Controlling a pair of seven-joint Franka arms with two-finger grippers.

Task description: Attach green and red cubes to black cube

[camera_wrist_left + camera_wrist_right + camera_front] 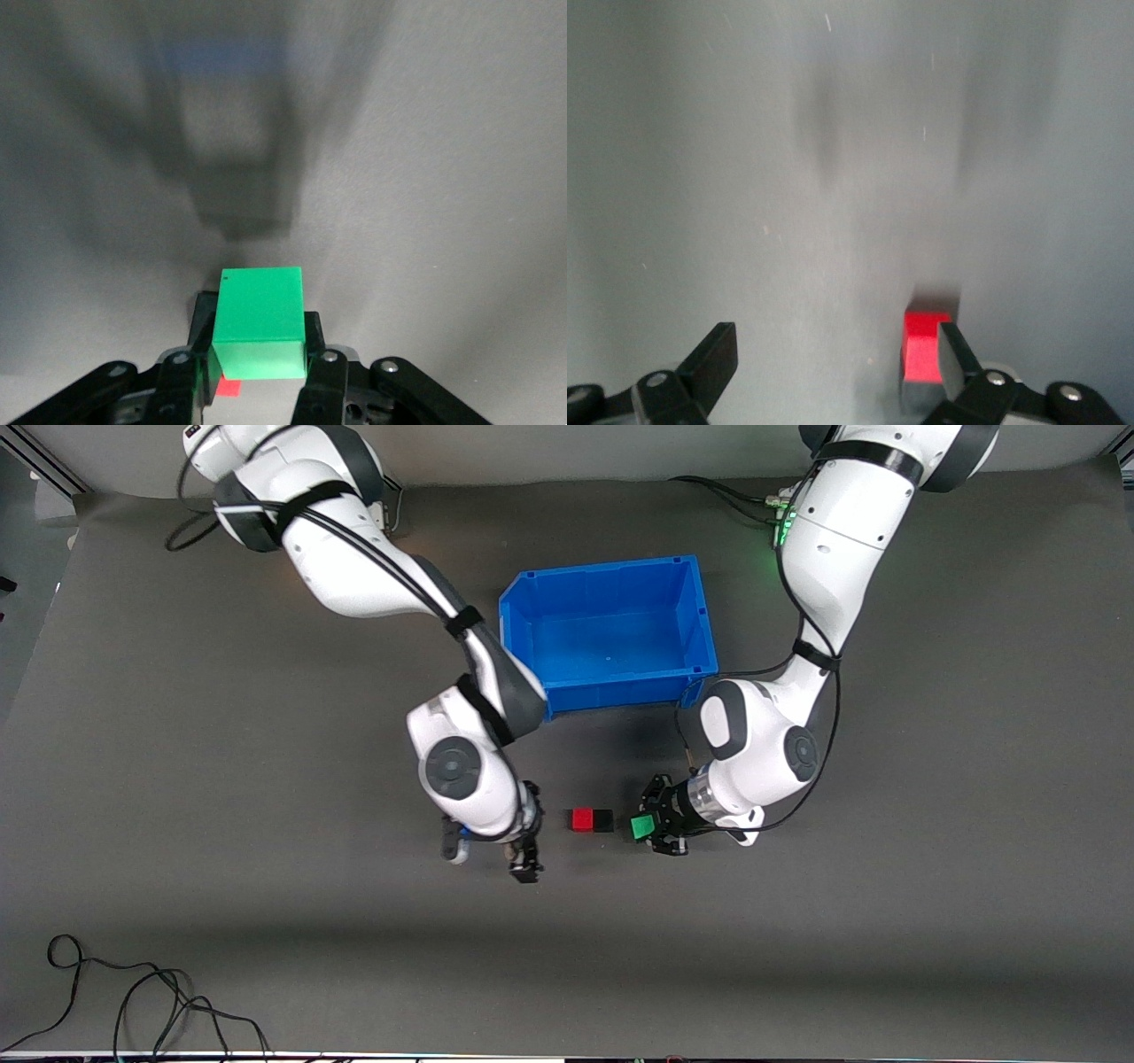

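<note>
Black cube [603,820] is sitting mid-table, red cube [582,819] already touching it. I am clamping the green cube [642,828] in my left gripper [653,831] just beside; attachment pending. Right gripper [525,861] is moving, spread, empty.

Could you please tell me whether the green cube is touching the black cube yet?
Apart. In the front view a strip of bare table shows between the green cube, held in the left tool, and the black cube, which sits against the red cube.
</note>
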